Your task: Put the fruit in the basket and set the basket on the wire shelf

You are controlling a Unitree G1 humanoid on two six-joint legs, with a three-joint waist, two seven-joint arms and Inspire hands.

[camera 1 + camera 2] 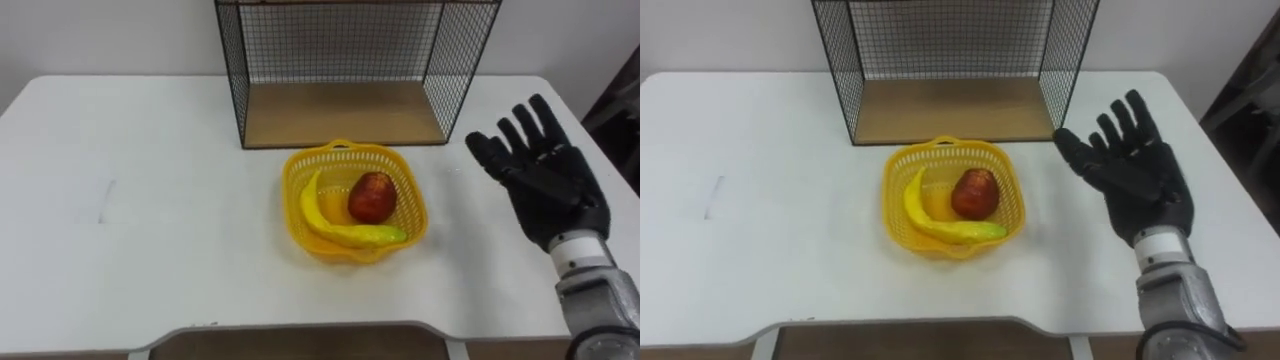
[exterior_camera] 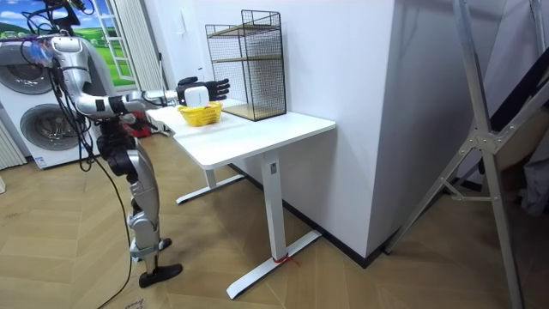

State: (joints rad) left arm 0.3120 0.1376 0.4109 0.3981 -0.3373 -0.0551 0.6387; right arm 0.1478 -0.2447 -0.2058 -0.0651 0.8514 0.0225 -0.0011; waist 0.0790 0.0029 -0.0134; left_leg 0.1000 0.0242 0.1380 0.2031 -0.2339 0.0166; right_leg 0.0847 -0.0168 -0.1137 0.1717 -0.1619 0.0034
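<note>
A yellow plastic basket sits on the white table, just in front of the wire shelf. Inside it lie a yellow banana and a red apple. My right hand hovers to the right of the basket, open with straight spread fingers, holding nothing and a short gap away from the rim. In the room view the basket stands near the table's end by my right hand, with the shelf behind it.
The shelf has black wire walls and a wooden floor board, open toward me. The white table stretches wide to my left. In the room view a washing machine stands behind me and a white wall lies past the table.
</note>
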